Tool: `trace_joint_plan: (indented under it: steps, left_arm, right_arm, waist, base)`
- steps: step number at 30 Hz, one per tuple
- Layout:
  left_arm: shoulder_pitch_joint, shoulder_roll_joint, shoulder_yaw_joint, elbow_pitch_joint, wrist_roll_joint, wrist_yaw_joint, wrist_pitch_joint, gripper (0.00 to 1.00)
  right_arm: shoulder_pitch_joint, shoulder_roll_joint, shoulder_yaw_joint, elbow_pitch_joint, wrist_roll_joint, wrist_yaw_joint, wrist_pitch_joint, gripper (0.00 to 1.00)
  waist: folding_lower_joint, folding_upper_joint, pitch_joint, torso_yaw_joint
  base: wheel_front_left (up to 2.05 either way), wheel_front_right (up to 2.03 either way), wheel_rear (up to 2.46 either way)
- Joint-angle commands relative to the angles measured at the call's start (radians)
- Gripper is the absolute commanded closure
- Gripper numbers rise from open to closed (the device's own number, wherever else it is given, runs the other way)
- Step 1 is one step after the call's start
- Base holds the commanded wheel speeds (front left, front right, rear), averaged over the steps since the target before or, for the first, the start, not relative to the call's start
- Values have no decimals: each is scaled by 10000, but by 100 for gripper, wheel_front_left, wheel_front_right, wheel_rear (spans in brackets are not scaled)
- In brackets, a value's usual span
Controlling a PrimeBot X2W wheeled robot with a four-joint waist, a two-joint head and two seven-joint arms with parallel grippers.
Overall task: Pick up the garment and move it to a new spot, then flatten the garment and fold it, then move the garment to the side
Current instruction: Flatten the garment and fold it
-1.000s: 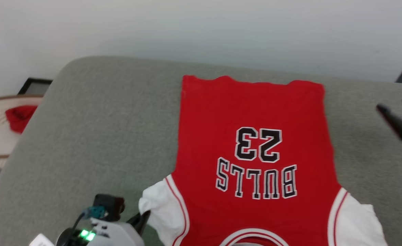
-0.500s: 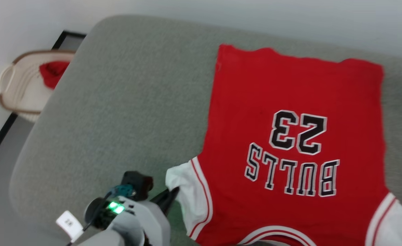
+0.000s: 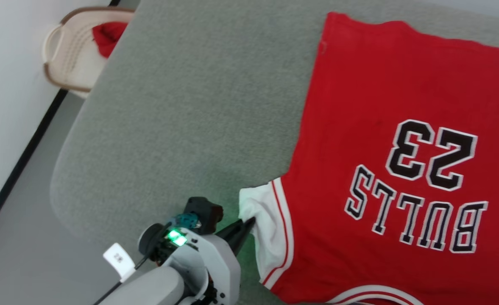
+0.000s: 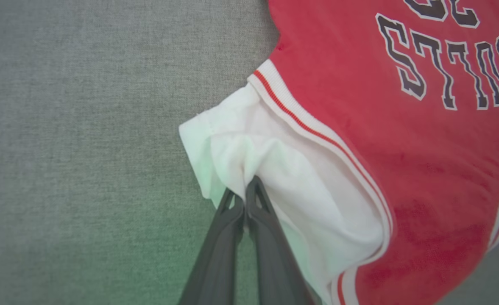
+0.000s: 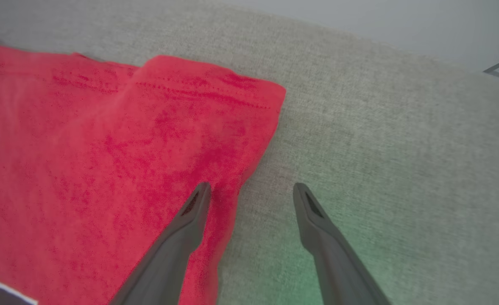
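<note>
Two tools, left tool [image 4: 244, 191] clamped on sleeve [image 4: 283, 169] of garment [image 3: 380, 106], right tool [image 5: 252, 187] spread wide, empty

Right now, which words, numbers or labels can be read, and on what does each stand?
"23": on the garment, upside down in the head view.
"BULLS": on the garment, below the number in that view, also upside down.
White tag on the left forearm: too small to read.
</note>
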Motion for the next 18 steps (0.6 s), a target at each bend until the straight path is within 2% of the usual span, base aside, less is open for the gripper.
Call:
trace_joint_plan:
  steps: [1,11,12,13,18]
  left_arm:
    - [-163,-144,-40,105,103,-106,-18,100]
    - [-248,-577,-166,628,-6,-403,-169,100]
    - [-259,-605,-169,662,-27,-401,-163,100]
    - [-271,-629,-171,695,-36,-411,-165,100]
    - [-290,-706,-174,846,-91,-458,-194,100]
  right_arm:
    - [-178,-17,-103,313,-148,-3,-17,0]
    - [-343,420,-333,2506,-829,1,615,0]
    - [-302,461,-295,2706,-918,1,776,30]
    - [-292,416,-299,2894,-1013,3,817,100]
    - [-525,298,-533,3272,-1291,-3,401,100]
  waist:
    - [0,-1,434,500]
    - [0,-1,522,833]
    - [0,-1,516,847]
    - [0,-1,508,859]
    - [0,-1,449,849]
  base:
    - [0,0,0]
    - [0,0,0]
    - [0,0,0]
    - [0,0,0]
    - [0,0,0]
